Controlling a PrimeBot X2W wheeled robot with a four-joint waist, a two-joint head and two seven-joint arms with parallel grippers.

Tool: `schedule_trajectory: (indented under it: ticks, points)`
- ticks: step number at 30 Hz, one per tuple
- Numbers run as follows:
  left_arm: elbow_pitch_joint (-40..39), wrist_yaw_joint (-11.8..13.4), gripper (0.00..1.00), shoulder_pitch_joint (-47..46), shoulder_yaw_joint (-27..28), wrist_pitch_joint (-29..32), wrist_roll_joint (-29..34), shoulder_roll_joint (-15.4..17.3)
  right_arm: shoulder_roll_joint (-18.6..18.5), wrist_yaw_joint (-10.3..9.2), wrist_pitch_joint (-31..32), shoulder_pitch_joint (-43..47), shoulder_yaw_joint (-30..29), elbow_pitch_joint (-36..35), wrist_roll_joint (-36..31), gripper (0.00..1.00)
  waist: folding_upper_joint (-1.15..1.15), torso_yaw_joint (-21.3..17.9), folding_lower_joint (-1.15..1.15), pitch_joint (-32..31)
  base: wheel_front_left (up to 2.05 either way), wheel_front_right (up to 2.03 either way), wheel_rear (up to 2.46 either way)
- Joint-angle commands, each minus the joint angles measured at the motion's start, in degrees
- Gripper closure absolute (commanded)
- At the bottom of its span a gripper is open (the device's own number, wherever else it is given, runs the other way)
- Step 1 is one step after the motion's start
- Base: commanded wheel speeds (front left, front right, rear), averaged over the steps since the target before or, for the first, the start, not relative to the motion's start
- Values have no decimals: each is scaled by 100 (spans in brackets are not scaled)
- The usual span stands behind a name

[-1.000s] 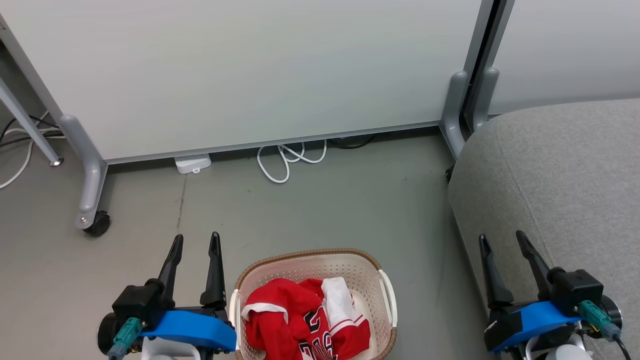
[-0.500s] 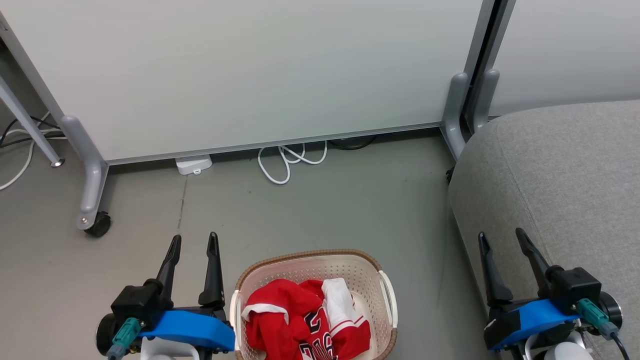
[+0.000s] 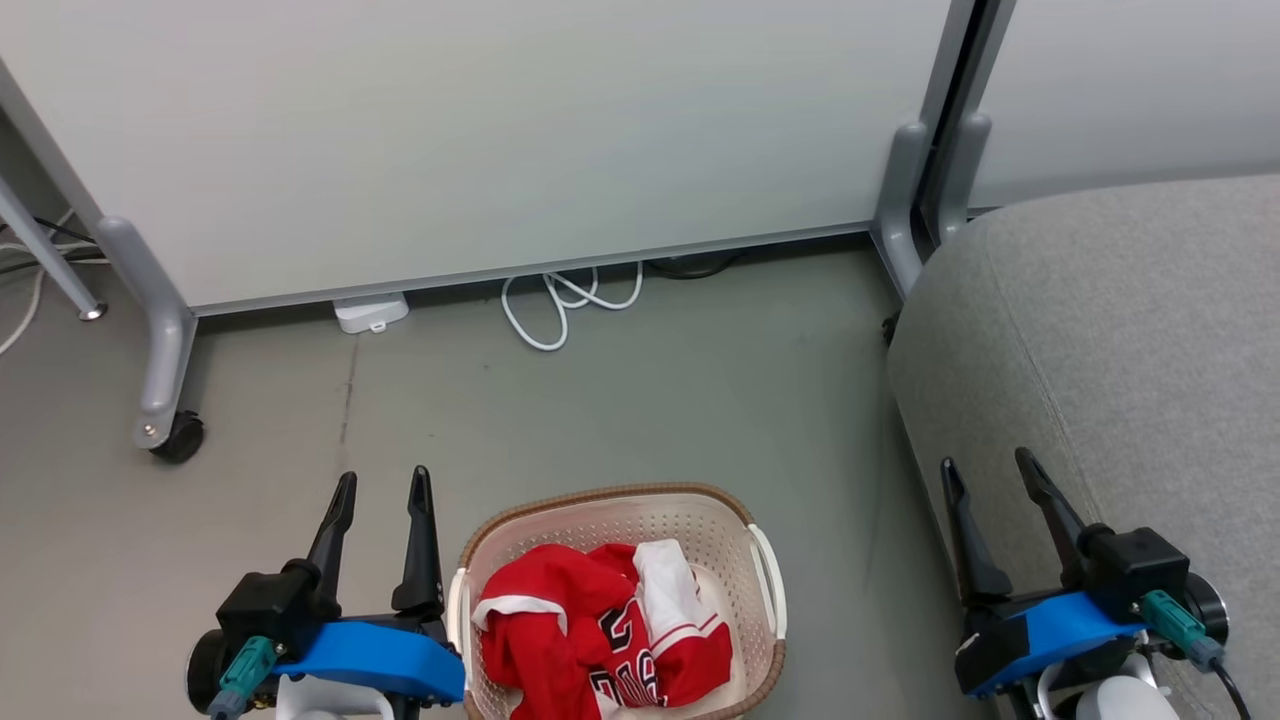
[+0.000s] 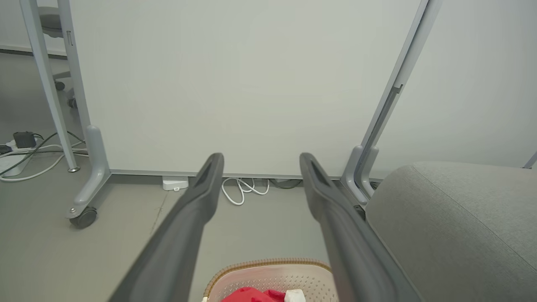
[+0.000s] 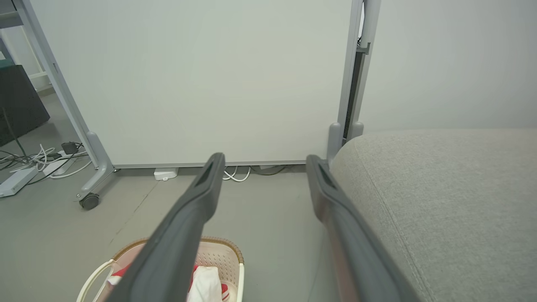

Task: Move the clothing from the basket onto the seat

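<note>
My left tool [image 3: 384,476] and right tool [image 3: 984,460] both released, empty; clothing [image 3: 545,605] piled in basket [image 3: 620,520] at 6 o'clock, seat [image 3: 1120,330] at 3 o'clock.

**An office or lab room**

White partition panels [image 3: 500,140] stand on grey metal legs with caster wheels [image 3: 180,437]. The floor [image 3: 650,400] is plain grey, with loose white cables [image 3: 560,305] and a power strip [image 5: 16,181] lying on it. A grey sofa [image 3: 1100,330] stands beside.

The grey floor [image 3: 650,400] bears the basket [image 3: 610,497], the seat [image 3: 1120,320] (at the right) and a looped white cable [image 3: 560,300].
</note>
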Motion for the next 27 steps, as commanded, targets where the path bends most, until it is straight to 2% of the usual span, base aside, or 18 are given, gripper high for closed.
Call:
schedule_trajectory:
  ticks: [1,8,16,22,27]
  points:
    - [13,-12,0,-38,33,-28,36,15,-25,1,-28,-82,28,-12,33,0,0,-94,0,87,0,0,0]
    - [227,-51,0,-158,138,-26,161,42,-24,1,-50,-273,224,-92,107,0,0,-598,0,562,0,0,0]
    - [878,-141,0,-553,106,-23,267,202,-18,1,-93,-606,527,-184,333,0,0,-1255,0,1378,0,0,0]
    - [1581,-181,0,-1065,26,-13,380,474,-17,1,-119,-931,915,-253,595,0,0,-1698,0,2105,0,0,0]
    - [2032,-204,0,-1480,-96,66,499,714,-14,1,-119,-1168,1120,-435,790,0,0,-1898,0,2585,0,0,0]
